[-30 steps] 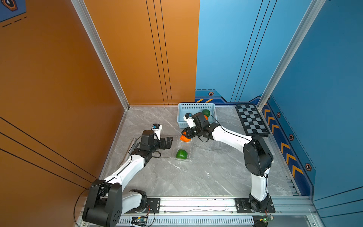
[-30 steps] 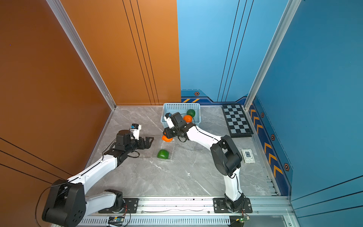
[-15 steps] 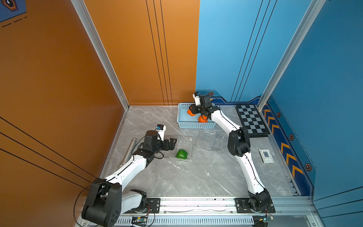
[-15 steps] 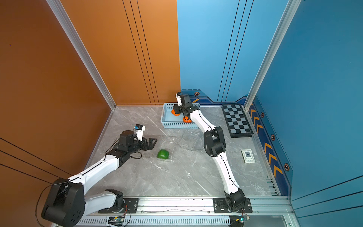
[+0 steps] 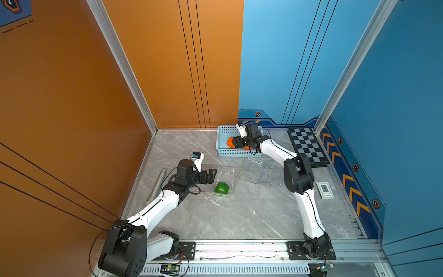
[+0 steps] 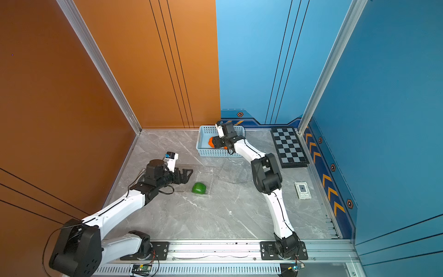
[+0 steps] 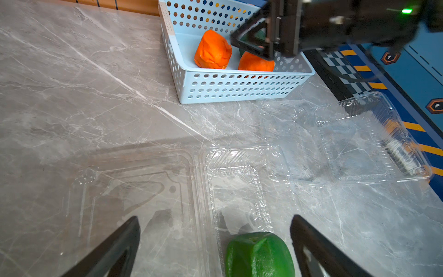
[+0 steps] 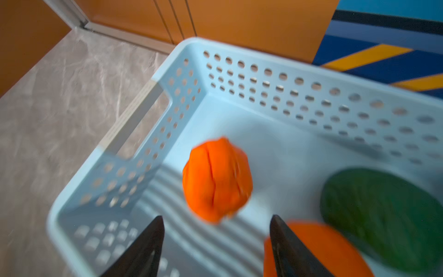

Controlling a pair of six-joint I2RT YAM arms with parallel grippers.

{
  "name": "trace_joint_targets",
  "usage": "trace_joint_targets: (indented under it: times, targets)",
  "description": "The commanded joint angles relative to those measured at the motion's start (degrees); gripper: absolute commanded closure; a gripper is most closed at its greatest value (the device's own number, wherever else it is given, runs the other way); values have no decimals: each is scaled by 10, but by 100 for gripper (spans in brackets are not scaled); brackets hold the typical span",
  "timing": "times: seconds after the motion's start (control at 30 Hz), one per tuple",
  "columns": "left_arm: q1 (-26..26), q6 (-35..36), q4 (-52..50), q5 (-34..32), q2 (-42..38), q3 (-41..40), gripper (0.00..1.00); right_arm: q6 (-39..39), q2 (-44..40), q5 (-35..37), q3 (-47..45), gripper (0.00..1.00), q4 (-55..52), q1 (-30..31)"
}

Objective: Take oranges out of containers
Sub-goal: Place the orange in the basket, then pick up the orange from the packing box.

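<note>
We see, in both top views, a grey marble surface (image 5: 239, 215) with two robot arms. Just above the frame's centre, the right claw (image 5: 236, 142) hangs over a light blue basket (image 5: 239, 153), jaws spread, pinching nothing. In the right wrist view a blurred orange (image 8: 217, 178) sits just ahead of the tips, clear of them; we cannot tell whether it rests or is mid-fall. A second orange (image 8: 318, 247) and a dark green fruit (image 8: 383, 215) lie in the basket beside it. Left of centre, the left claw (image 5: 211, 175) is spread wide, empty, just beside an open clear container (image 5: 226, 171) holding one bright green fruit (image 5: 221, 187). The other clear container (image 5: 260, 171) lies open and empty near the middle.

If the green fruit is next, the thin box could slide or buckle should a jaw catch its wall or flat lid, and the round fruit could roll away from an off-centre pinch. The right claw, lifting out, could snag the basket's rim and drag it.
</note>
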Motion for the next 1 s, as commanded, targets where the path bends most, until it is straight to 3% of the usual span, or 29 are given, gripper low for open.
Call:
trace_joint_targets:
  times: [0.0, 0.2, 0.37, 0.53, 0.97]
  targets:
    - [-1, 9, -8, -9, -10, -10, 2, -21, -157, -42, -120, 35, 111, 19]
    - [5, 13, -3, -14, 1, -11, 2, -46, -243, -148, -278, 40, 76, 91]
    - [12, 11, -1, -10, -4, -16, 2, -56, -213, -130, -307, 38, 50, 159]
    - [22, 5, -1, -10, -31, -34, 2, -38, -205, -108, -352, 31, 95, 196]
    - [42, 4, -23, 0, -59, -46, 2, -21, -181, -106, -396, 30, 103, 207]
